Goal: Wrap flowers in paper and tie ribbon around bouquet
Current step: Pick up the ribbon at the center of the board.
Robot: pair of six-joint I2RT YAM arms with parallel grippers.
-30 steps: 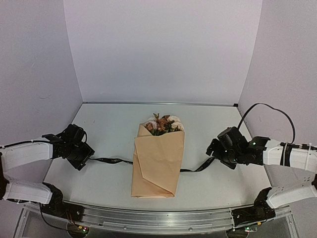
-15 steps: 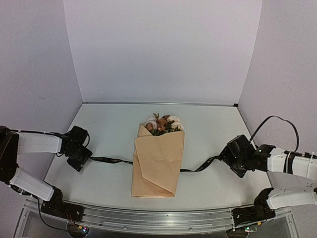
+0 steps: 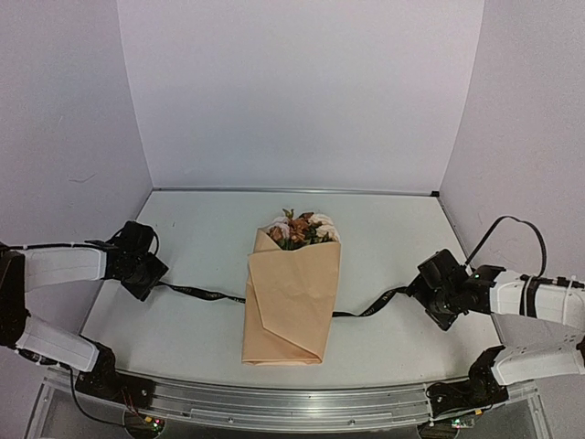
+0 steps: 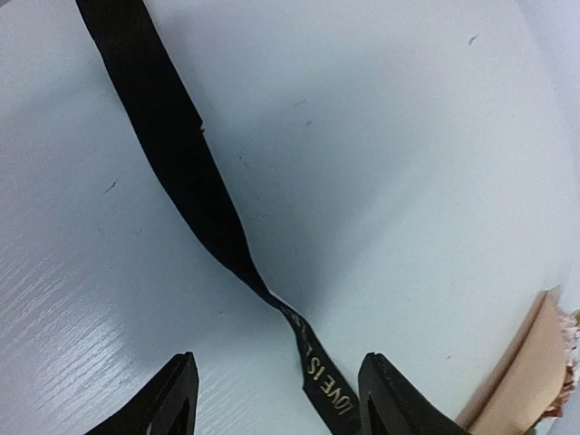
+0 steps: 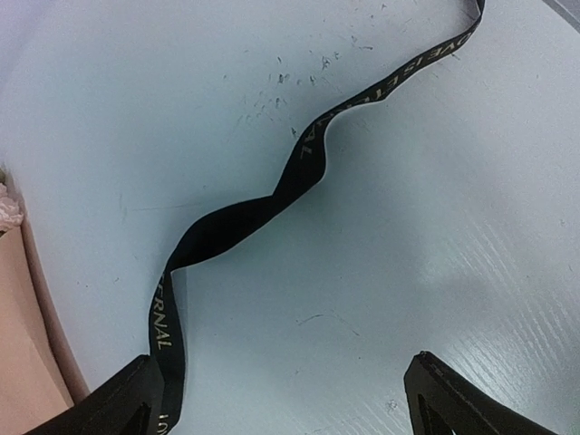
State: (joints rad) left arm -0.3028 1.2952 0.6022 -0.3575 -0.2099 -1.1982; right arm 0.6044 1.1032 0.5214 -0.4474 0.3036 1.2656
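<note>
One bouquet (image 3: 291,302) sits in the middle of the white table (image 3: 201,229): a tan kraft-paper cone lying flat, narrow folded end toward the near edge, wide end pointing far. The paper (image 3: 274,320) is a single sheet folded over itself, with a diagonal flap crossing the front. The flowers (image 3: 302,229) poke out of the far end as a small cluster of cream, pink and rust-brown blooms (too bunched up to count properly).

One long narrow black ribbon (image 3: 196,294) with pale gold lettering lies flat on the table. It disappears at the paper's left edge and shows again at its right edge, roughly halfway up the cone. Each side wiggles outward toward an arm, and the left wrist view shows a twist in it.

Two grippers, one per side, both low over the table and well apart from the bouquet. The left gripper (image 3: 151,279) has its jaws partly spread, with the ribbon running loose between the fingertips, not pinched. The right gripper (image 5: 281,399) is spread wide, and the ribbon passes just beside one finger without being held.
</note>
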